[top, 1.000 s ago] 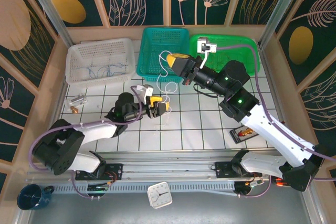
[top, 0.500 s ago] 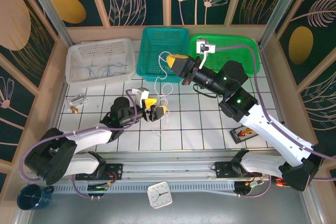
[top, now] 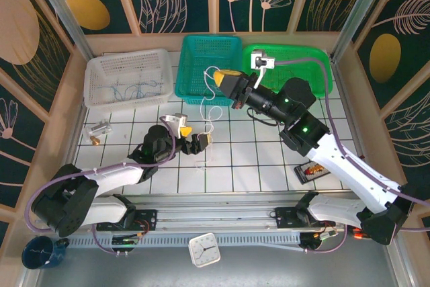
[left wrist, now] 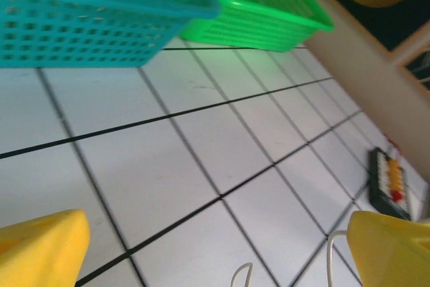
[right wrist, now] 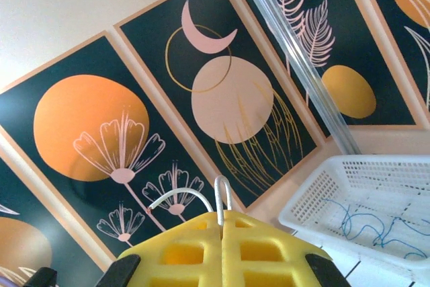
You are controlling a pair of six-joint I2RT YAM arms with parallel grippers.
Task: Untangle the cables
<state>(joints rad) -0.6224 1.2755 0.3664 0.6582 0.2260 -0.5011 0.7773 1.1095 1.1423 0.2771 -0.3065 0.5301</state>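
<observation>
Right tool [right wrist: 222,226], clamped on white cable [right wrist: 222,179] hanging over the counter [top: 269,159]; left tool [top: 195,136], spread wide, empty, at the cable's lower end; risk: thin strand may slip clear as it closes.

- No words, brands or numbers come through legibly in any view.
- Bottom centre of the overhead view: a clock [top: 203,249] with a white dial and dark hands. Its markings are too small to read.
- Lower right of the overhead view: a small dark pad [top: 310,171] lies flat on the tiles. It also sits at the right edge of the left wrist view [left wrist: 388,183], where it shows orange and red marks. They are too blurred to make out as characters.
</observation>
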